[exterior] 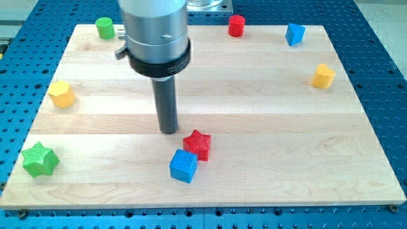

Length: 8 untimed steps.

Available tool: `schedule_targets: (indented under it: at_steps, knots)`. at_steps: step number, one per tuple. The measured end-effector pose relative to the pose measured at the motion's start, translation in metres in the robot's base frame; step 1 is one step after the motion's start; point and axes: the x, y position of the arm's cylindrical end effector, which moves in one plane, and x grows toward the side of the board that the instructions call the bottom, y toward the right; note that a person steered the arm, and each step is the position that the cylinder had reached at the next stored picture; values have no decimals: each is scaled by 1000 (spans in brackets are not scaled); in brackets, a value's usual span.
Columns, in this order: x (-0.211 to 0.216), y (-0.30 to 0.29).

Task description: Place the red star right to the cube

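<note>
Since there's no gripper to spread or close, you're mid-push: my tip (169, 131) sits just left of the red star (197, 144); sweep it around the blue cube (184, 166) rightward.

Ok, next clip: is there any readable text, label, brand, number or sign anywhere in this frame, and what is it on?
None readable.
Pale wooden board: bare wood, no print.
Silver cylindrical arm housing and its dark rod, my tip just to the view's left of the red star block: no marking visible.
Blue cube block and the other coloured blocks: plain faces.
Blue perforated table surface: only holes.
</note>
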Motion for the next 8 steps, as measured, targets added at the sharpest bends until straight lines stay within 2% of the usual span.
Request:
schedule_targets:
  at_steps: [1, 2, 4, 5, 8]
  knots:
    - [14, -23]
    - [26, 23]
    - [24, 112]
    - [39, 125]
    - [55, 97]
